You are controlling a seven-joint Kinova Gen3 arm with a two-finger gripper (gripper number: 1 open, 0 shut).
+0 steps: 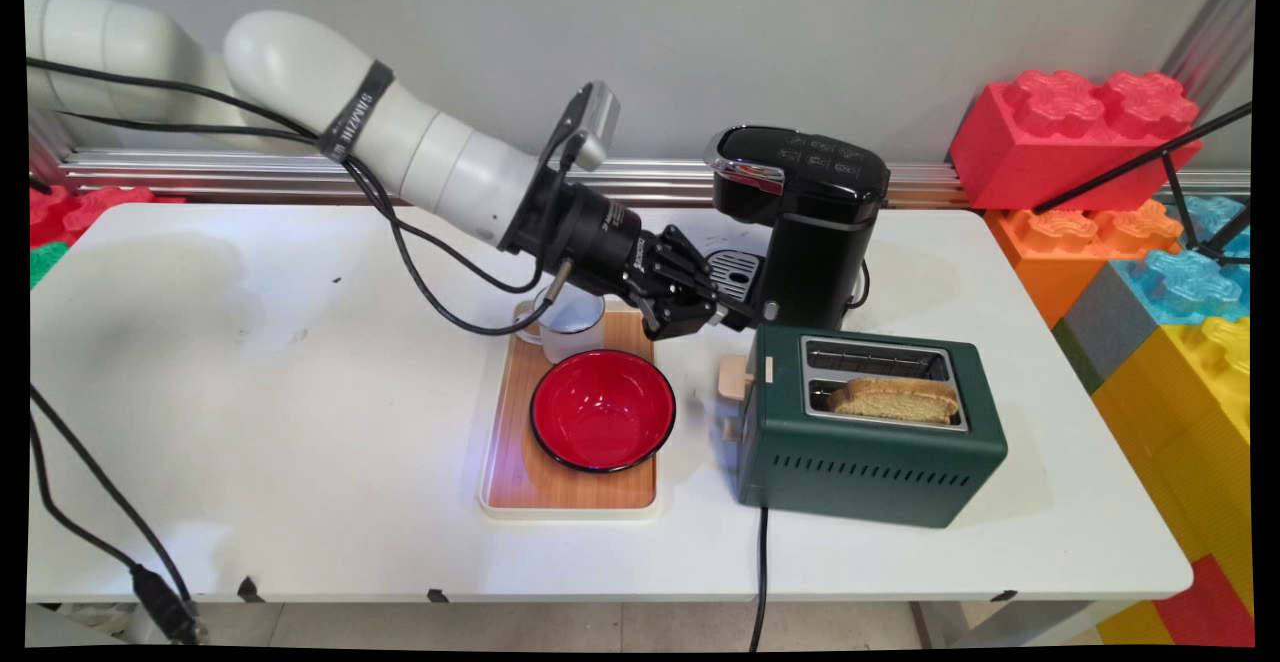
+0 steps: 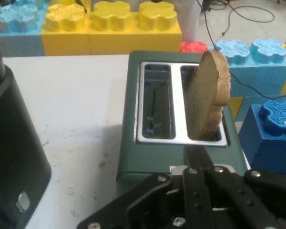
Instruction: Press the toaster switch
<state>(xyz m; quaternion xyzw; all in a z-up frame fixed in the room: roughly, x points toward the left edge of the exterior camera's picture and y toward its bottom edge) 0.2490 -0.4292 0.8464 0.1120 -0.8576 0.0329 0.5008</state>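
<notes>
gripper: the black gripper (image 1: 738, 319) hangs low at the toaster's lever end, between the coffee machine and the tray; in the hand view the two fingers (image 2: 196, 164) lie pressed together, clenched on nothing that can be seen
nearest thing: the toaster's pale lever (image 1: 734, 379) sits just below and beside the fingertips; whether they touch it cannot be told
toaster: the dark green toaster (image 1: 868, 429) lies straight ahead of the hand, its long axis running away from the gripper toward the table's right side
toast: one slice of toast (image 1: 893, 399) stands up out of the slot nearer the table's front edge; the other slot (image 1: 877, 357) is bare
coffee machine: the black coffee machine (image 1: 805, 225) stands just behind the toaster, close by the gripper on its far side, its drip grille (image 1: 735, 273) right next to the hand's linkage
tray: a wooden tray (image 1: 520, 422) with a pale rim lies on the other side of the hand from the toaster; on it sit a red bowl (image 1: 602, 409) and, farther back under the wrist, a white mug (image 1: 572, 322)
in the way: the coffee machine crowds the far side and the mug sits beneath the wrist
surroundings: big toy blocks (image 1: 1075, 129) are stacked past the table's right edge, well apart from the hand; a black cord (image 1: 761, 572) drops from the toaster over the front edge
</notes>
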